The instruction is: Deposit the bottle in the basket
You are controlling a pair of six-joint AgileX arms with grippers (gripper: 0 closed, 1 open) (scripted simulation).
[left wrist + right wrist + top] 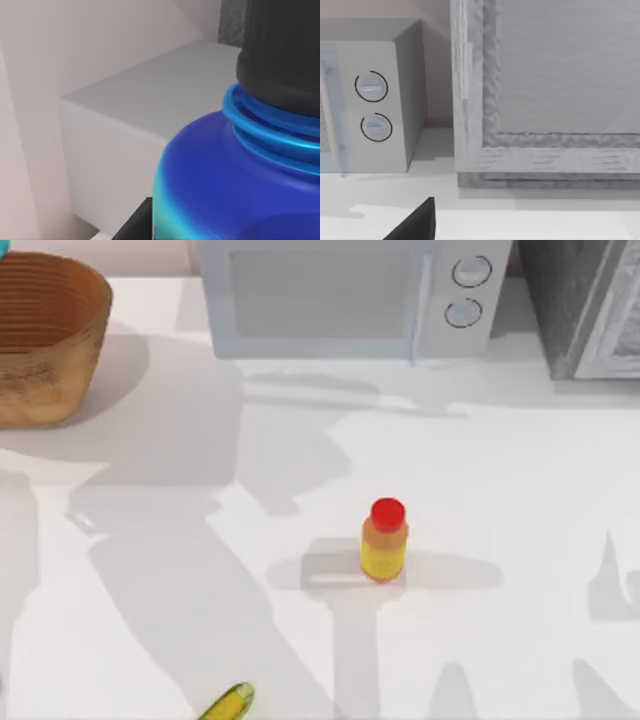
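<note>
1. The cyan water bottle (235, 190) looms close in the left wrist view: dark blue shoulder, bright blue threaded neck ring, black screw cap on top. In the top view a sliver of cyan shows at the upper left corner, just above the basket's rim.
2. The wicker basket (60, 360) stands at the far left back of the counter (500, 490), tan-brown with a ribbed inside, partly cut by the picture's edge.
3. A dark part of the left tool (132, 225) shows just beside the bottle's body in the left wrist view. I cannot tell whether its fingers are clenched on the bottle or released.
4. Behind the bottle in that view is the pale grey top and side of the microwave oven (340, 295), which stands at the back of the counter near the middle, with two round dials on its right panel.
5. A small yellow-orange bottle with a red cap (384, 540) stands upright near the middle of the counter, well apart from the basket.
6. A yellow-green object (228, 704) lies at the front edge, left of centre; I cannot tell what it is.
7. A grey textured cabinet (590, 305) stands at the back right, just beside the microwave.
8. The right wrist view faces the microwave's dials and the cabinet; a dark piece of the right tool (415, 225) shows low in it, and I cannot tell its state.
</note>
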